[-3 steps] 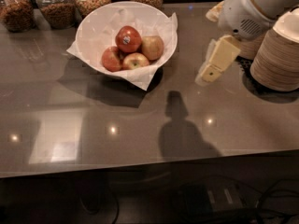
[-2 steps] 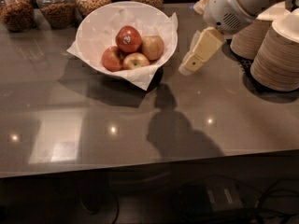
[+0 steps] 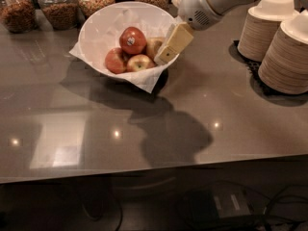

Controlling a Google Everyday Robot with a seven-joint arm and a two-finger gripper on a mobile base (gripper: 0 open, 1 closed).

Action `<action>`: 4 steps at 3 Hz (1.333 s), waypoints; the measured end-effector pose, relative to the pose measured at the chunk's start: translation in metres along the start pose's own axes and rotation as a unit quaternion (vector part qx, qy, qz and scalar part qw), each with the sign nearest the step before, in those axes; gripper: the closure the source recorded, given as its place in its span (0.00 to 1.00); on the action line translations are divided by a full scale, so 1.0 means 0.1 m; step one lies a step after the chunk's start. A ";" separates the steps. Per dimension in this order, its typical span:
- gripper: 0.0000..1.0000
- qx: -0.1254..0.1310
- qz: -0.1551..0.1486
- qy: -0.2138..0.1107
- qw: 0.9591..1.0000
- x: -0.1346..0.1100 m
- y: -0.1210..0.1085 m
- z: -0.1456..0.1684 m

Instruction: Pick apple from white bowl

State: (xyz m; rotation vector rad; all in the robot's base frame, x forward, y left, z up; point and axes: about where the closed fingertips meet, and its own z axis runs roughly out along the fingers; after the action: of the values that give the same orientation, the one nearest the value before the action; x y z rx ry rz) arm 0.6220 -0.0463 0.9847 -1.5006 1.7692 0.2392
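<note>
Camera view: cream gripper (image 3: 165, 57), openness unclear, is hanging over the paper-lined white bowl (image 3: 96, 24), risking shoving the tan apple (image 3: 152, 46), not the stickered red apple (image 3: 133, 40).

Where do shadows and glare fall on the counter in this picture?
Camera view: small glare spots dot the counter; a broad shadow lies in front of the white bowl; the gripper hangs over the bowl's rim, near the apple.

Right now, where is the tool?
In the camera view the tool is at the right rim of the bowl, its tip beside the pale apple, right of the big red apple.
</note>
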 end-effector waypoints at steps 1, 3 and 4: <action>0.00 -0.007 -0.001 -0.005 1.000 -0.14 -0.15 0.34; 0.00 -0.028 -0.005 -0.006 1.000 -0.39 -0.23 0.78; 0.00 -0.039 -0.007 -0.002 0.999 -0.43 -0.19 0.97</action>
State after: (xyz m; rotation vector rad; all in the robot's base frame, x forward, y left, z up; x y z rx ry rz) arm 0.6813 0.0381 0.9541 -1.5663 1.7631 0.3061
